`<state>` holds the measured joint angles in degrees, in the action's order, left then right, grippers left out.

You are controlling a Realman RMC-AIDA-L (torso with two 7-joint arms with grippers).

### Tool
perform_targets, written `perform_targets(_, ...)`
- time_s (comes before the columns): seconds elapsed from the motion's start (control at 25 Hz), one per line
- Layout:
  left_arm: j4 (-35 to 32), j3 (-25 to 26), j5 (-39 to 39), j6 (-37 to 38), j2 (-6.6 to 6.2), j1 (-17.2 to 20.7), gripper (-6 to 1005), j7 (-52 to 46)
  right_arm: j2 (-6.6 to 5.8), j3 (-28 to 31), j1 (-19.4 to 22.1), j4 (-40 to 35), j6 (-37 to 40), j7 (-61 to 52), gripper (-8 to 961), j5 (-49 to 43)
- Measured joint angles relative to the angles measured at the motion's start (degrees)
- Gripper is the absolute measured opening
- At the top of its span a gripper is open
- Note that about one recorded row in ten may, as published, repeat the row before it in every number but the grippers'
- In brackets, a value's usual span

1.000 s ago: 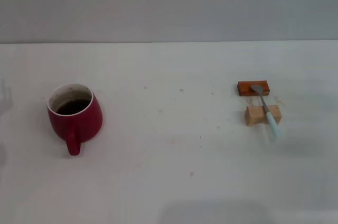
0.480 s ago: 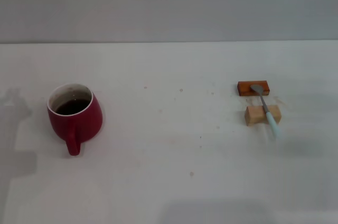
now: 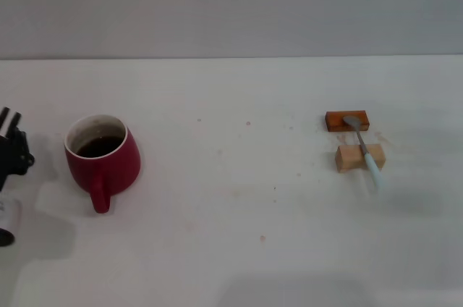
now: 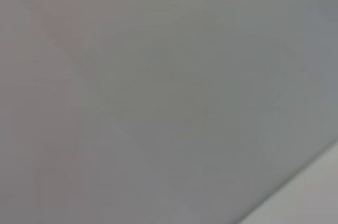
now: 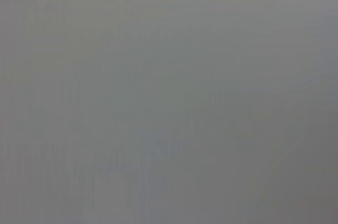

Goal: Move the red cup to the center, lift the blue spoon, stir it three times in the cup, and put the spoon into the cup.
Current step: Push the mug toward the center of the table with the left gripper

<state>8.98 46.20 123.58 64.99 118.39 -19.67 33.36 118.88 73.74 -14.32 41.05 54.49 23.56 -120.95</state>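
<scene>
The red cup (image 3: 103, 156) stands on the left part of the white table (image 3: 231, 205), dark liquid inside, its handle pointing toward me. On the right, the blue spoon (image 3: 364, 150) lies across two small blocks, silver bowl on the far one and pale blue handle toward me. My left gripper (image 3: 9, 114) shows at the left edge of the head view, left of the cup and apart from it, open by a narrow gap and holding nothing. My right gripper is out of view. The right wrist view shows only blank grey, the left one grey with a pale corner beyond a dark edge.
An orange-brown block (image 3: 347, 120) and a pale wooden block (image 3: 359, 157) carry the spoon. A grey wall runs behind the table's far edge. The left arm's shadow falls on the table beside the cup.
My left gripper has come into the head view at the left edge, where only its shadow showed before. Cup and spoon have not moved.
</scene>
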Motion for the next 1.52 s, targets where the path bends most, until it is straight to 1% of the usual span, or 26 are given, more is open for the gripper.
perform_targets(0.12, 0.1, -2.2, 0.0, -0.9, 0.05, 0.0, 121, 3.3, -0.01, 0.0, 0.0, 0.0, 0.0, 0.1, 603, -0.1)
perform_targets(0.28, 0.5, -2.6, 0.0, -1.2, 0.16, 0.0, 120, 4.9, -0.03, 0.0, 0.0, 0.1, 0.0, 0.2, 603, -0.1)
perform_targets(0.52, 1.4, -2.3, -0.3, -0.9, 0.27, 0.1, 15, 7.0, -0.05, 0.0, -0.1, 0.1, 0.0, 0.2, 602, -0.1)
perform_targets(0.68, 1.4, -3.7, -0.1, -1.2, 0.27, -0.2, 15, 8.2, -0.05, 0.0, -0.1, 0.1, 0.0, 0.2, 602, -0.1)
perform_targets(0.84, 1.4, -6.9, 0.0, -1.5, 0.27, -0.3, 15, 9.7, -0.06, 0.0, -0.1, 0.1, 0.0, 0.3, 602, 0.0)
perform_targets(0.96, 1.4, -8.3, 0.0, -1.8, 0.27, -0.4, 15, 11.0, -0.06, 0.0, 0.0, 0.1, 0.0, 0.3, 602, 0.0)
perform_targets(1.24, 1.4, -9.9, 0.0, -2.0, 0.26, -0.6, 16, 11.1, -0.06, 0.0, 0.0, 0.2, 0.0, 0.3, 602, -0.1)
perform_targets(1.52, 2.9, -12.8, 0.0, -2.1, 0.27, -0.8, 16, 11.2, -0.06, 0.0, 0.0, 0.4, 0.0, 0.3, 603, -0.2)
